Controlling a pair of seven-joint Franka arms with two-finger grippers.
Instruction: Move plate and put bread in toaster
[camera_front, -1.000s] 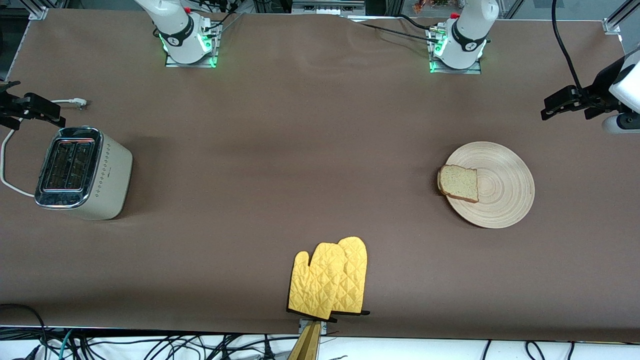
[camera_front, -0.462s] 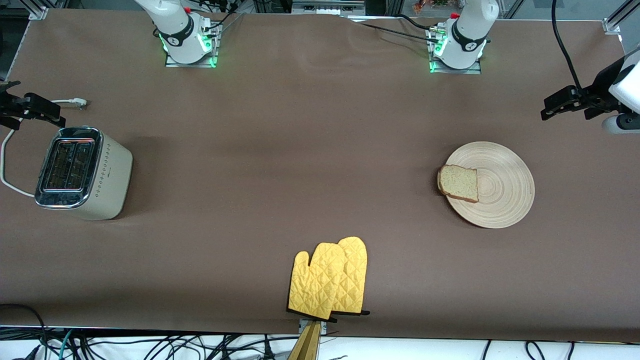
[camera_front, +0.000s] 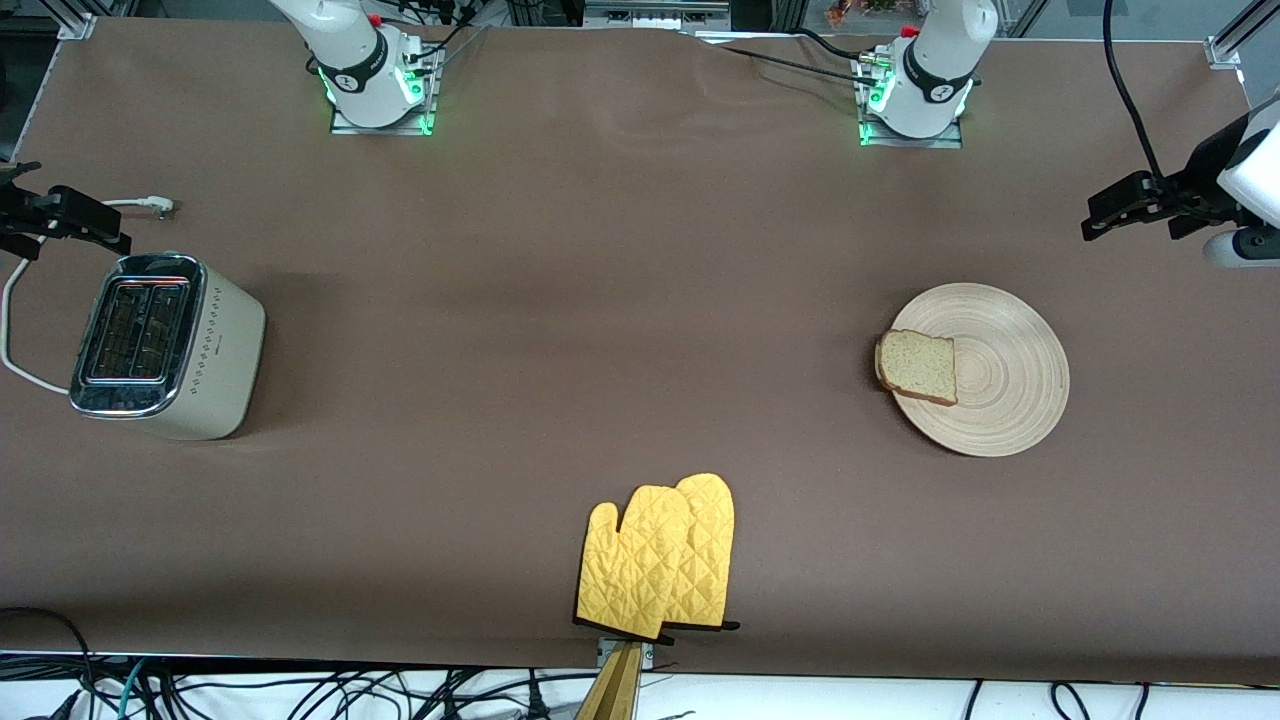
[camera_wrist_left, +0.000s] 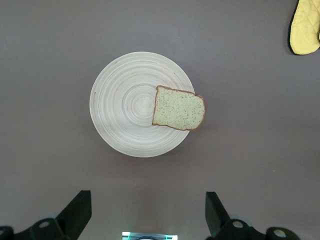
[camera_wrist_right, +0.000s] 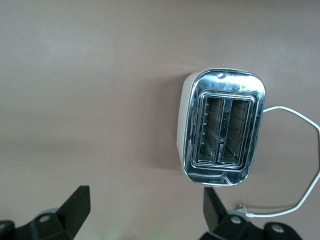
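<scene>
The pale wooden plate lies toward the left arm's end of the table. The bread rests flat on the plate's edge and overhangs it toward the toaster's end. The cream toaster stands at the right arm's end, both slots empty. My left gripper hangs open high over the table near the plate and bread, holding nothing. My right gripper hangs open above the table beside the toaster, also holding nothing. Both arms wait.
A pair of yellow oven mitts lies at the table's front edge, midway between the ends; one mitt shows in the left wrist view. The toaster's white cord loops round it, and its plug lies on the table.
</scene>
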